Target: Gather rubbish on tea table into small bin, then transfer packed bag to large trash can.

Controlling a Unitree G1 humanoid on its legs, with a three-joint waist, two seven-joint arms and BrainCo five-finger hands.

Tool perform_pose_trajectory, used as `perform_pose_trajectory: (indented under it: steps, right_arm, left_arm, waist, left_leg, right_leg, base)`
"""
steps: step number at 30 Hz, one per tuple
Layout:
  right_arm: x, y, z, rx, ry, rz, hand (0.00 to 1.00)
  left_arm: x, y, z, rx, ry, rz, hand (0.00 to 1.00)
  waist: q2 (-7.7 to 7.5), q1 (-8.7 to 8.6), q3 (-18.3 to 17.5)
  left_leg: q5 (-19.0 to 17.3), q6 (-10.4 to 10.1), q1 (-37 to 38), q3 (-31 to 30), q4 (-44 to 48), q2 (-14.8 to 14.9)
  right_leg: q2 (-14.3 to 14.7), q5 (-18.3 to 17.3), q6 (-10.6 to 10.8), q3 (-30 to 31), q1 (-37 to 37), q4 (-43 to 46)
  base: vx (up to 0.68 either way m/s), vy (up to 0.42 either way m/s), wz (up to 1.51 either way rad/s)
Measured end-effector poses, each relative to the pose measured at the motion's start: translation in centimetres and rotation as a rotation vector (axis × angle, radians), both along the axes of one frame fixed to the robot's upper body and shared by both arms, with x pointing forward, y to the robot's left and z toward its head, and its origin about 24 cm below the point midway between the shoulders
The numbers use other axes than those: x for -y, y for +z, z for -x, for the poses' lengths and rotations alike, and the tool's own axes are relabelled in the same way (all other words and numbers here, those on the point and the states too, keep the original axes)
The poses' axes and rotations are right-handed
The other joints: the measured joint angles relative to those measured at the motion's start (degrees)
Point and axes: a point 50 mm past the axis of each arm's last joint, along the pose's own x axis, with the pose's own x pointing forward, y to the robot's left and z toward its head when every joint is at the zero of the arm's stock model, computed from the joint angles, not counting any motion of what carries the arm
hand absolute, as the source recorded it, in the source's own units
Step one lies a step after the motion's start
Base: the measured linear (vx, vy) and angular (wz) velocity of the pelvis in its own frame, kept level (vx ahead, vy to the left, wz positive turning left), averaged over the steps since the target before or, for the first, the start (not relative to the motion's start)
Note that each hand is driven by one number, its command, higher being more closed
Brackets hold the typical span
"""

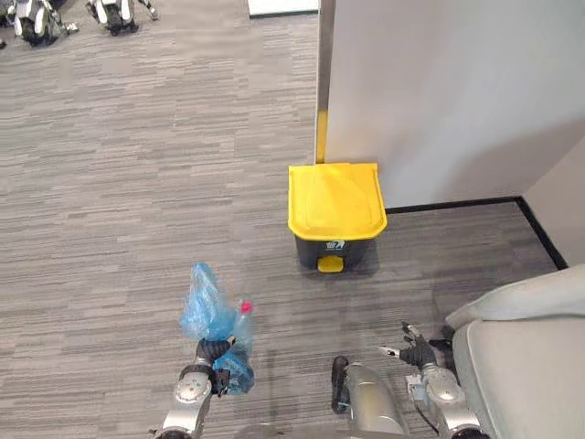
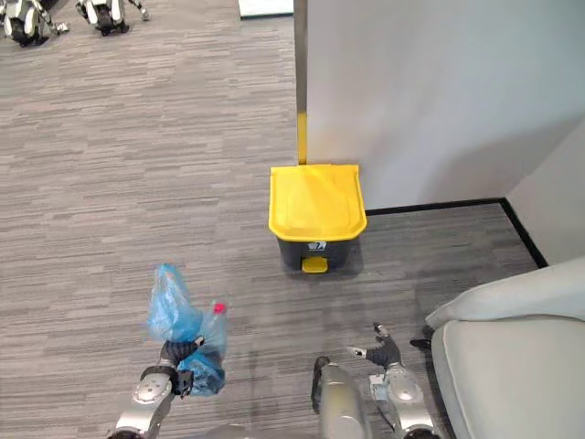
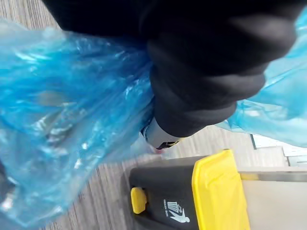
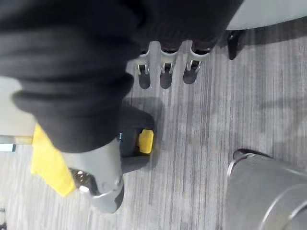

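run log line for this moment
left hand: shut on blue bag | right hand: open, empty | yellow-lidded trash can: lid closed, ahead by wall | blue bag: not yet in can

We see one sign: a small white picture (image 3: 176,214) of a person dropping rubbish in a bin. It is on the dark front of the large trash can (image 1: 334,206), near its yellow pedal (image 3: 138,200). The tiny letters (image 3: 171,203) by it we cannot read.

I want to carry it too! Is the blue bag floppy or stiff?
Probably floppy: the bag crumples and sags around the left hand. Likely light: thin film stands up above the grip. Maybe slippery, being glossy.
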Motion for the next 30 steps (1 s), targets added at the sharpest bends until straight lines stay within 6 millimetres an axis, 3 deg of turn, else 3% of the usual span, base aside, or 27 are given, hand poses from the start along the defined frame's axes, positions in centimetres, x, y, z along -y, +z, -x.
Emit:
perform_pose_trajectory:
  steps: [1,4,6,7,9,12,14,15,16,18,21,23,25,27,30]
  right_arm:
    - [0.0,0.0,0.0,0.002,-0.004,-0.002,0.0]
    - [-0.3,-0.5,1.1,-0.02,-0.022,-0.022,0.0]
    - [-0.6,-0.1,1.1,0.007,-0.031,-0.035,0.0]
    - [-0.7,0.0,1.0,0.017,-0.033,-0.037,0.0]
    - [-0.4,0.3,0.5,0.038,-0.05,-0.038,0.0]
    - [-0.1,0.0,0.4,0.024,-0.082,-0.049,0.0]
    - [0.3,-0.3,0.9,-0.004,-0.095,-0.041,0.0]
    - [0.7,-0.4,1.1,-0.016,-0.097,-0.032,0.0]
    - [0.4,-0.6,1.2,-0.026,-0.098,-0.041,0.0]
    - [0.4,-0.6,1.2,-0.024,-0.098,-0.039,0.0]
    - [0.5,-0.5,1.1,-0.024,-0.088,-0.029,0.0]
    - [0.4,-0.5,1.0,-0.024,-0.077,-0.026,0.0]
    - [0.1,-0.6,1.0,-0.031,-0.065,-0.028,0.0]
    - [-0.1,-0.8,1.1,-0.043,-0.062,-0.033,0.0]
    - [-0.2,-0.7,0.5,-0.035,-0.055,-0.032,0.0]
  left_arm:
    - [0.2,0.0,-0.2,0.004,-0.001,0.005,1.0]
    - [1.4,-0.2,0.2,0.002,0.001,0.045,1.0]
    - [1.6,-0.4,1.0,-0.003,0.008,0.054,1.0]
    - [1.6,-0.4,1.0,-0.002,0.008,0.055,1.0]
    - [1.8,-0.2,0.6,0.008,0.006,0.058,1.0]
    - [1.8,-0.4,0.6,0.0,0.004,0.06,1.0]
    - [1.9,-0.4,0.6,-0.002,0.005,0.06,1.0]
    - [1.9,-0.7,0.8,-0.017,0.007,0.061,1.0]
    - [1.5,-1.0,1.0,-0.04,0.012,0.052,1.0]
    - [1.7,-1.0,0.9,-0.038,0.008,0.055,1.0]
    - [1.5,-1.1,1.2,-0.046,0.011,0.051,1.0]
    - [1.2,-1.1,1.4,-0.051,0.012,0.042,1.0]
    - [0.4,-1.0,1.4,-0.053,0.01,0.019,1.0]
    - [0.0,-0.7,1.0,-0.043,0.006,0.004,1.0]
    - [-0.6,-0.9,1.3,-0.058,0.01,-0.012,1.0]
  waist:
    - [0.22,-0.03,0.0]
    - [0.67,0.26,0.3]
    - [0.33,0.72,0.0]
    - [0.19,0.66,-0.1]
    - [0.38,0.86,-0.4]
    - [0.36,1.77,-0.4]
    - [1.28,1.82,-0.6]
    - [2.44,2.0,-0.8]
    - [1.26,1.76,-1.1]
    - [0.53,1.68,-1.2]
    - [0.48,1.82,-1.3]
    - [0.66,1.81,-1.4]
    - [0.68,1.6,-1.4]
    - [0.62,1.33,-1.5]
    - [0.91,0.84,-1.3]
  left_leg:
    - [0.1,-0.3,-1.0,-0.1,2.0,0.7]
    - [2.3,-6.3,-9.1,-1.1,26.8,6.7]
    - [1.7,-5.5,-13.3,1.9,36.2,9.7]
    - [1.4,-5.0,-14.6,2.7,36.3,10.1]
    - [0.4,-3.2,-18.7,4.3,29.7,10.1]
    - [1.6,-3.3,-19.2,3.0,10.6,7.1]
    - [8.9,-2.9,-18.8,1.7,0.9,5.7]
    - [16.2,-1.3,-18.4,0.7,0.0,5.7]
    - [15.7,-0.7,-17.7,1.5,0.0,4.4]
    - [13.9,0.9,-16.7,3.5,-0.6,2.5]
    - [10.2,2.7,-14.7,6.2,-0.4,-0.6]
    - [8.8,3.4,-13.2,7.4,-0.3,-1.9]
    - [8.3,4.3,-10.9,7.5,-1.2,-2.3]
    - [8.2,4.6,-9.7,6.7,-1.7,-1.8]
    - [8.2,4.4,-8.0,5.6,-2.7,0.3]
  right_leg:
    - [0.3,-0.7,-0.3,-0.5,0.4,-0.3]
    - [3.4,-2.5,-1.3,-2.5,10.2,-6.3]
    - [4.6,-3.4,-2.0,-2.4,15.8,-9.4]
    - [4.6,-3.5,-2.0,-2.2,16.6,-10.0]
    - [4.6,-3.5,-1.9,-0.9,17.8,-11.7]
    - [3.4,-3.4,-1.0,1.2,19.6,-13.5]
    - [3.5,-4.2,0.9,2.5,20.6,-14.1]
    - [4.0,-5.2,2.4,4.0,20.7,-13.3]
    - [2.3,-5.9,3.6,5.4,20.7,-12.6]
    - [0.2,-7.0,5.3,7.0,20.6,-12.5]
    - [-2.8,-8.8,8.3,9.8,19.7,-8.9]
    - [-4.2,-9.1,9.1,11.1,17.6,-2.9]
    - [-4.9,-7.1,11.3,10.9,14.3,5.6]
    - [-5.0,-8.5,9.7,9.9,12.7,7.8]
    - [-1.7,-9.3,7.2,8.7,8.6,3.0]
  base:
    - [0.4,-0.246,0.24]
    - [0.41,-0.258,0.26]
    - [0.34,-0.143,-0.16]
    - [0.29,-0.09,-0.22]
    - [0.25,-0.011,-0.32]
    - [0.25,0.094,-0.37]
    - [0.29,0.2,-0.37]
    - [0.24,0.22,-0.47]
    - [0.19,0.178,-0.42]
    - [0.17,0.19,-0.28]
    - [0.17,0.217,-0.4]
    - [0.18,0.172,-0.29]
    - [0.26,0.156,0.01]
    - [0.2,0.039,0.16]
    - [0.16,-0.087,0.14]
